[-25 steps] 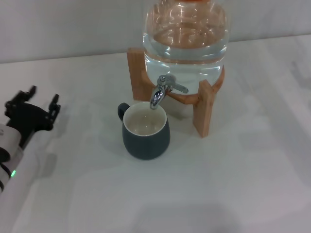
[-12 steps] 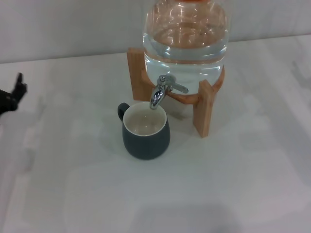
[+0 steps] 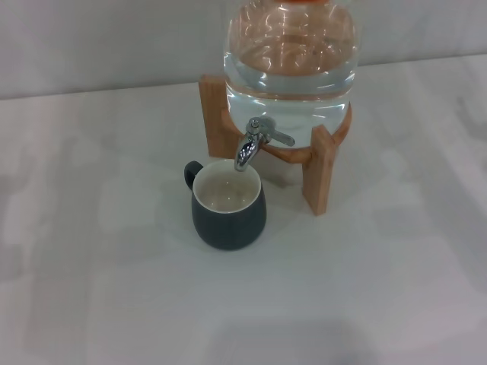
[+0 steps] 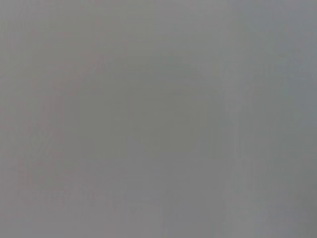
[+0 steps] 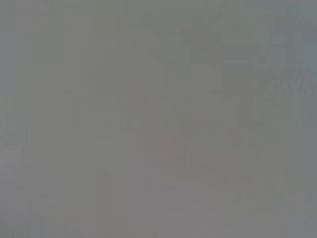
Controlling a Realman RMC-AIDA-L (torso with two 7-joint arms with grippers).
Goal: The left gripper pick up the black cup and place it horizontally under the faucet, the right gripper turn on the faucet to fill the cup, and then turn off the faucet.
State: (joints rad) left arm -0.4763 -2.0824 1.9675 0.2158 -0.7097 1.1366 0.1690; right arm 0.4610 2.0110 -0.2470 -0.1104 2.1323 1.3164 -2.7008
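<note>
The black cup (image 3: 227,204) stands upright on the white table (image 3: 380,289), near the middle of the head view. Its cream-white inside faces up, and its small loop handle points to the far left. Whether there is water in it cannot be told.

The faucet (image 3: 255,143) sticks out from the near side of the clear water jar (image 3: 291,61). Its curved spout hangs just above the far rim of the cup, so the cup's mouth lies under the outlet. The short lever handle points to the right. No stream shows between spout and cup.

The jar holds water and sits in a wooden stand (image 3: 318,169), whose front leg is just right of the cup and apart from it. A second leg stands farther back on the left, behind the cup's handle.

Neither the left gripper nor the right gripper is in the head view, so the cup's place relative to either one cannot be given, and whether their fingers are spread or closed cannot be told. Both wrist views show only a plain grey field with nothing to make out.
</note>
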